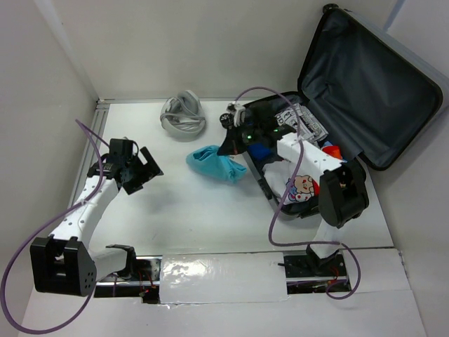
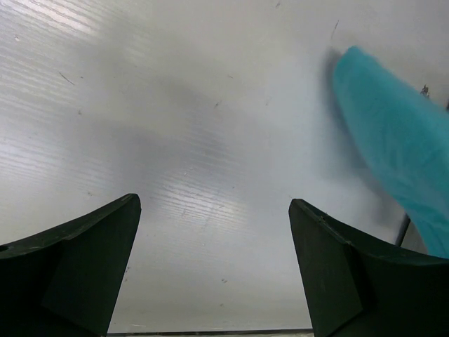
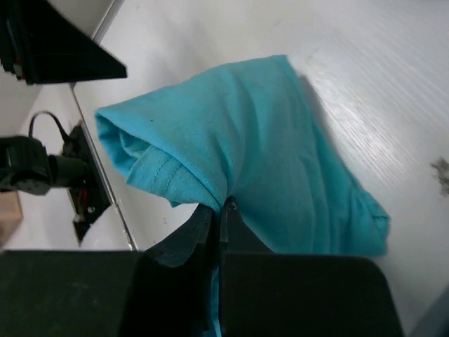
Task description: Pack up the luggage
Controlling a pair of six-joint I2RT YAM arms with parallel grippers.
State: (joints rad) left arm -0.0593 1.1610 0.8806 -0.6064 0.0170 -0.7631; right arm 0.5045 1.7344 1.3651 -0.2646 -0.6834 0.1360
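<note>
The luggage [image 1: 372,84] lies open at the right, its lid with dark lining raised, several clothes inside. A teal cloth [image 1: 214,163] hangs just left of the luggage's near rim; it also shows in the right wrist view [image 3: 266,154] and at the right of the left wrist view [image 2: 393,140]. My right gripper [image 1: 230,147] is shut on the teal cloth's edge, the fabric pinched between its fingertips [image 3: 210,225]. My left gripper [image 1: 149,170] is open and empty above the bare table, left of the cloth; its fingers [image 2: 330,267] stand wide apart.
A grey coiled item [image 1: 184,114] lies at the back of the table. Inside the luggage are a patterned black-and-white item [image 1: 302,121], a white cloth with a cartoon print [image 1: 300,186] and red and blue pieces. White walls surround the table.
</note>
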